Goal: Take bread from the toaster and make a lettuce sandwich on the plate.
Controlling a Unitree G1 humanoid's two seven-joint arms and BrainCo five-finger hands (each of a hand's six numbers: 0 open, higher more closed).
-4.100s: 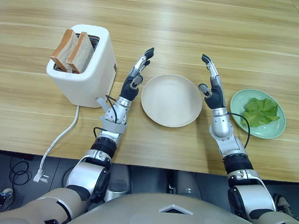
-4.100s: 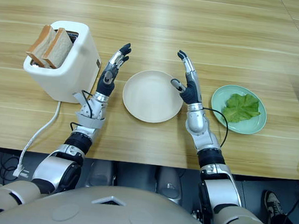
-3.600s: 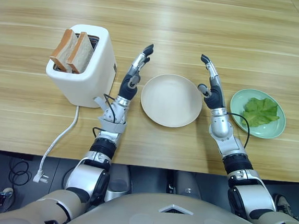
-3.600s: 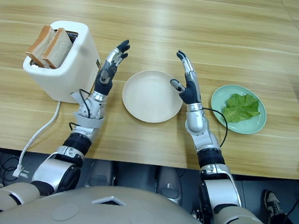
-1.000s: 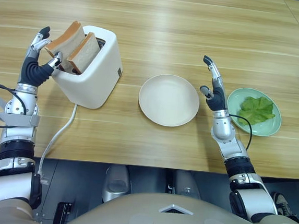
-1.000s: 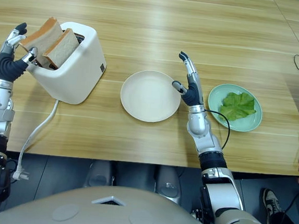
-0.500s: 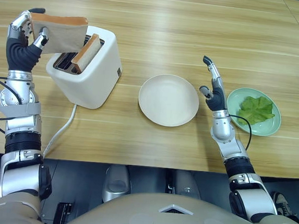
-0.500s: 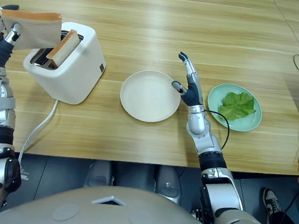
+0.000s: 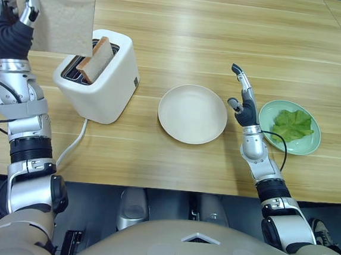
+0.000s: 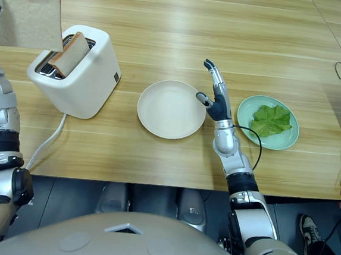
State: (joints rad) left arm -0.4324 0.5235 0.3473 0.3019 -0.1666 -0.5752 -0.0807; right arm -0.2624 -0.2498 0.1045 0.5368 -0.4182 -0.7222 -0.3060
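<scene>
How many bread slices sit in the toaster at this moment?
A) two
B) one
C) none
B: one bread slice stands in the toaster, while the second slice is held in the left hand, raised clear of it.

Left arm, far left: forearm standing steeply upward, wrist upright, left hand [image 9: 11,27] held high with its fingers clamped on one edge of a bread slice [image 9: 57,19]. Right arm, right of centre: forearm sloping up and slightly leftward from the near side, right hand [image 9: 243,104] set on edge, fingers extended toward the far side, thumb spread left, holding nothing
</scene>
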